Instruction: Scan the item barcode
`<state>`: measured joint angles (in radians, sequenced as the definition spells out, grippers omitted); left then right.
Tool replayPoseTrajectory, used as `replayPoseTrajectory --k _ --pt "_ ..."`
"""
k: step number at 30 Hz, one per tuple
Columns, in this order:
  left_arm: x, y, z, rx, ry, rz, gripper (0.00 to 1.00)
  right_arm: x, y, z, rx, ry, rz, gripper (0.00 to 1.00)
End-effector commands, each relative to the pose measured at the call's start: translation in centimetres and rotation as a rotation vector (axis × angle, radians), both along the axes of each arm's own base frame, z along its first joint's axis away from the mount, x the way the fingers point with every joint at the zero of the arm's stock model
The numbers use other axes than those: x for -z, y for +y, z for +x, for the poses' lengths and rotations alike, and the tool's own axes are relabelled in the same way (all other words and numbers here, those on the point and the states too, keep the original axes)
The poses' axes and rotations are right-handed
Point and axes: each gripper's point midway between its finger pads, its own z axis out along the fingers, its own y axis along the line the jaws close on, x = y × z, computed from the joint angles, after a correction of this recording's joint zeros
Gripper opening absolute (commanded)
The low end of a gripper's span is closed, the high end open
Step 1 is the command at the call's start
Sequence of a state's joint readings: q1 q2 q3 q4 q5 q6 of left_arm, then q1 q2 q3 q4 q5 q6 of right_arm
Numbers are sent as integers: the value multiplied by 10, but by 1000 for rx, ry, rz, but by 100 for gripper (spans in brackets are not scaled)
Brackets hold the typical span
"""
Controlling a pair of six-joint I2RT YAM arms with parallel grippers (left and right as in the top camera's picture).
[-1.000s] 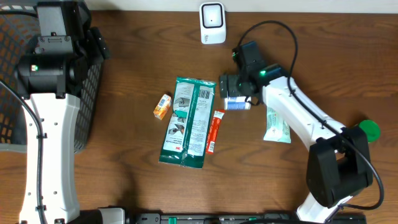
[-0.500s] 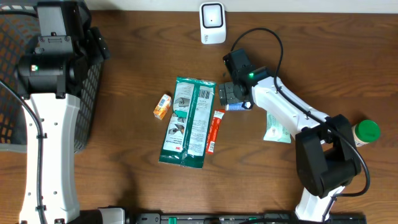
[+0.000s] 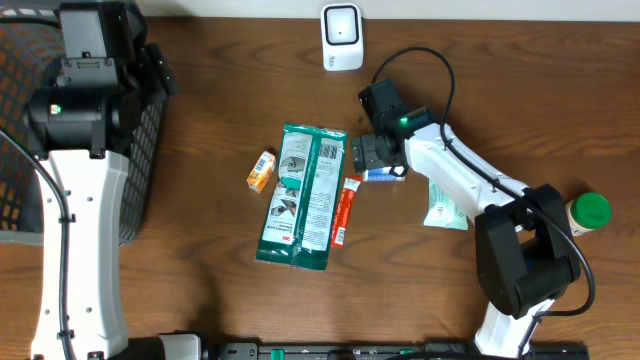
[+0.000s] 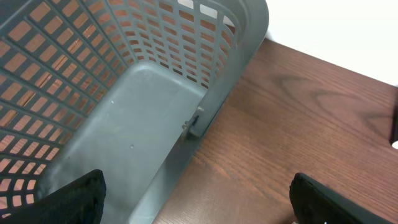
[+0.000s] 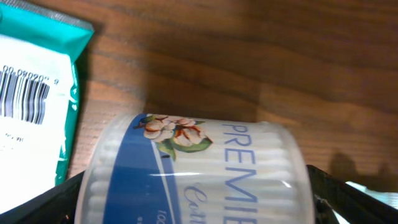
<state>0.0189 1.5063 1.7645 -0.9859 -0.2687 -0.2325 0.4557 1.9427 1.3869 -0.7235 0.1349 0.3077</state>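
A clear round tub of cotton swabs [image 5: 199,168] with a blue label lies on its side on the wooden table, just right of a large green wipes pack [image 3: 303,195]. My right gripper [image 3: 372,153] is down over the tub [image 3: 386,173], open, with one black finger on each side of it [image 5: 202,202]; I cannot tell whether the pads touch it. A barcode shows on the wipes pack [image 5: 25,99]. The white scanner [image 3: 341,37] stands at the table's far edge. My left gripper [image 4: 202,205] hangs open and empty above the basket's rim.
A grey mesh basket [image 3: 20,150] fills the left side, its wall [image 4: 236,56] below the left wrist. A small orange box [image 3: 262,171], a red sachet [image 3: 345,211], a pale green pouch [image 3: 445,205] and a green-lidded bottle [image 3: 590,210] lie around.
The right arm swung in a second ago, bringing its gripper slightly left and down over the swab tub; since half a second ago it has hardly moved. The left arm stayed still.
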Motion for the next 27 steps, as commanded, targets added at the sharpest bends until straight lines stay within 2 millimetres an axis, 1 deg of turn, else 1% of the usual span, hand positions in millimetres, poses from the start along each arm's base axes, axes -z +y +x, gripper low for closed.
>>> replayPoseTrajectory --k 1,4,9,12,24,27 --pt "-3 4 0 -17 -7 11 90 -6 15 -3 -7 13 47 99" --pt "-3 4 0 -17 -7 11 90 -9 13 -7 -2 29 40 99" --pt "-3 4 0 -17 -7 11 90 -24 11 -10 -1 58 25 99" --pt "-3 4 0 -17 -7 11 90 -28 10 -15 10 81 19 99" --pt "-3 4 0 -17 -7 11 90 -17 13 -31 27 124 9 99" --pt "-3 4 0 -17 -7 11 90 -16 12 -33 37 129 8 97"
